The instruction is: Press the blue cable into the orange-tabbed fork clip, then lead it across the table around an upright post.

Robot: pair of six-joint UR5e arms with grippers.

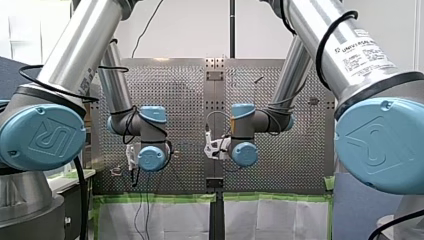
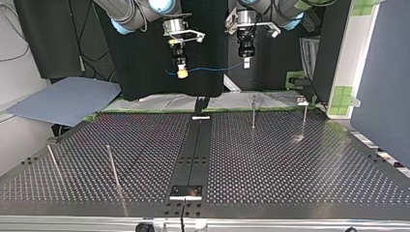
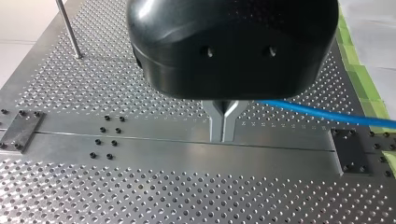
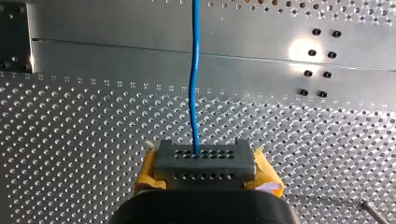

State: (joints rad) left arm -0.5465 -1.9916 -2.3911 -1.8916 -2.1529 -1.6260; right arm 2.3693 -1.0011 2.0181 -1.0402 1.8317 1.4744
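Top view: blue cable stretched between my right gripper and my left gripper; both clamp it.

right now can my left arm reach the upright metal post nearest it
Probably yes: nothing stands between my left tool, shut on the thin blue cable, and that thin upright metal post.

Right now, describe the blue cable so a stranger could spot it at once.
Start at the perforated table, then look above it. The blue cable stretches in mid-air between my right gripper and my left gripper. Nothing else there is thin and blue.
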